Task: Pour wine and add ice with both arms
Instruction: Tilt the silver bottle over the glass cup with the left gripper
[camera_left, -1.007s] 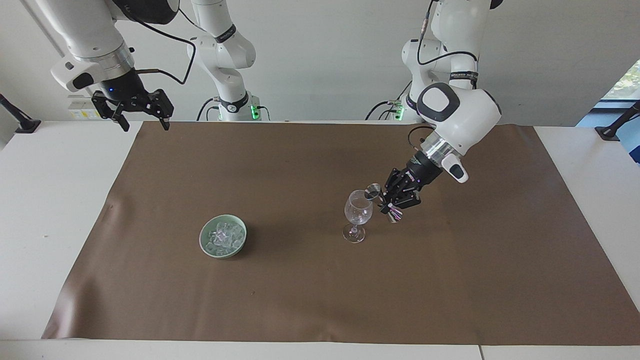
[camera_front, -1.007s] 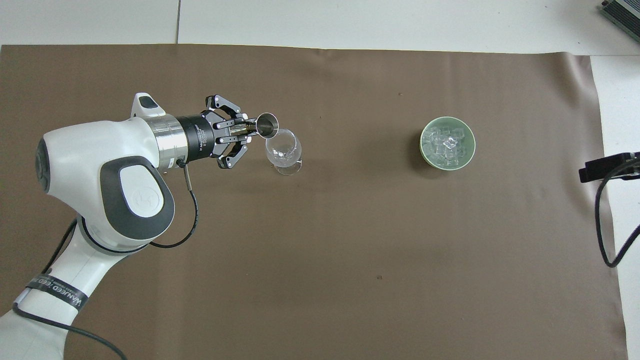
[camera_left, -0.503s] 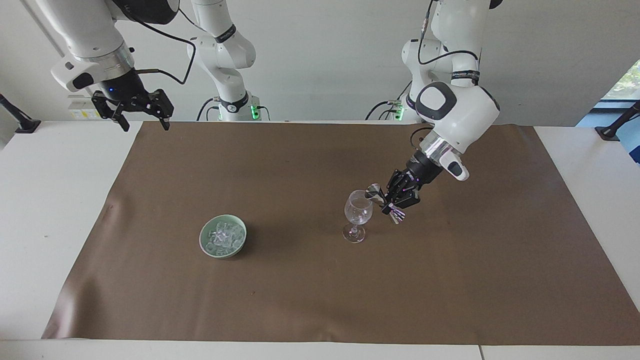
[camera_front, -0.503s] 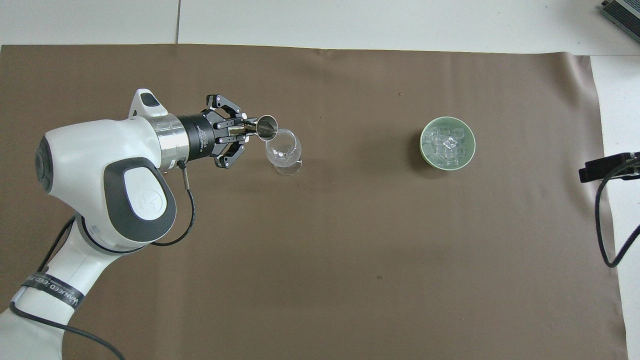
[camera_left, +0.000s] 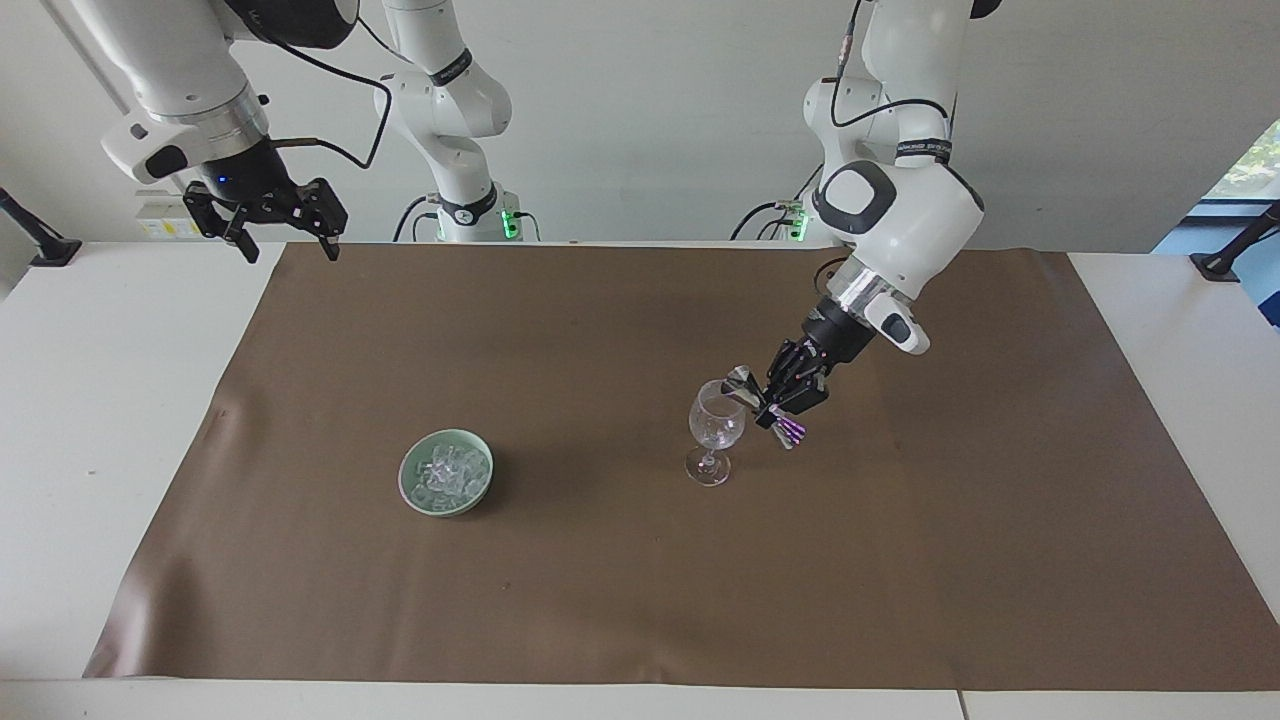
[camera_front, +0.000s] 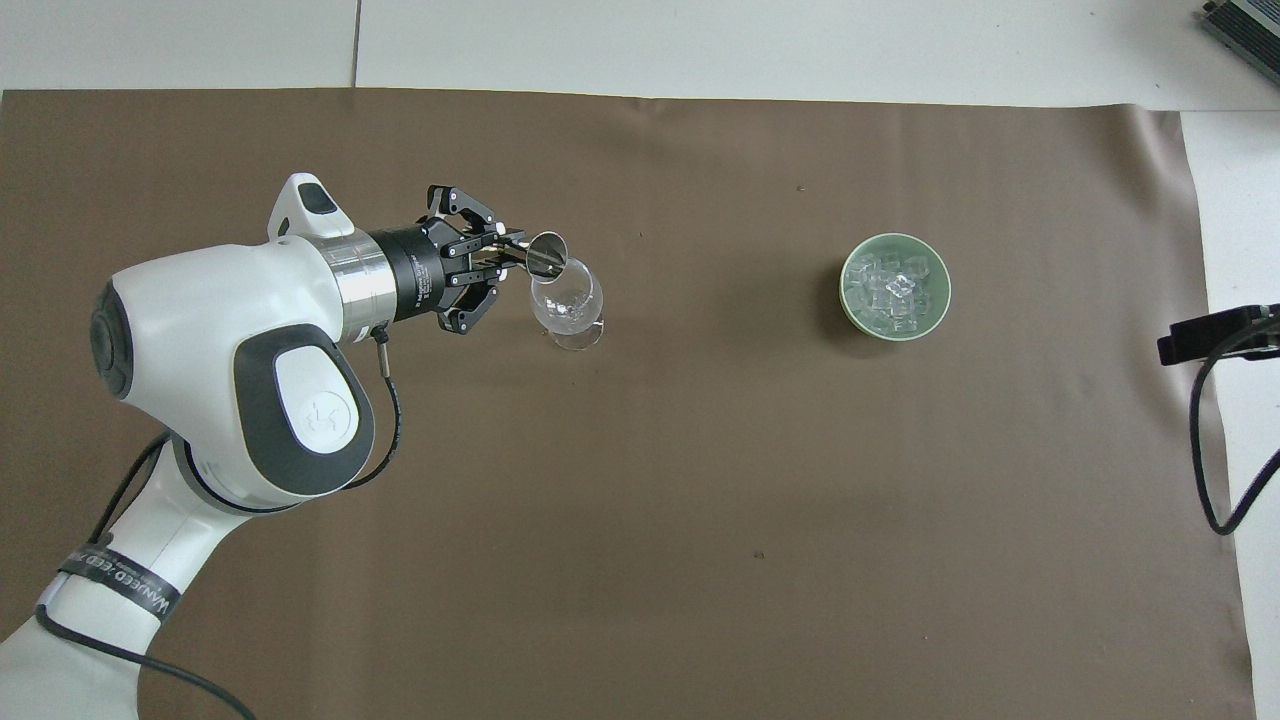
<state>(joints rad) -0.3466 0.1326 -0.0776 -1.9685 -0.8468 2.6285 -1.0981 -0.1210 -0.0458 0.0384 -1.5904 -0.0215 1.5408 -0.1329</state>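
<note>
Steeper tilt now of jigger (camera_front: 545, 254) clenched in left pincer (camera_front: 500, 257) over glass (camera_front: 567, 303); right pincer (camera_left: 285, 240) spread, contents indistinct.

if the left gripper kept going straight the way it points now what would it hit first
Most likely the wine glass: the left gripper, shut on a small metal cup tipped over the rim, points down toward the bowl. The cup would probably touch first; depth is uncertain.

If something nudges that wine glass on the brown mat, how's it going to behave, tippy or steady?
Probably tippy: the wine glass carries a wide bowl on a thin stem over a small foot, so a push up high would likely topple it. It looks thin and clear, so likely fragile. The left gripper holds a tilted metal cup right at its rim, so a small bump there seems risky.
</note>
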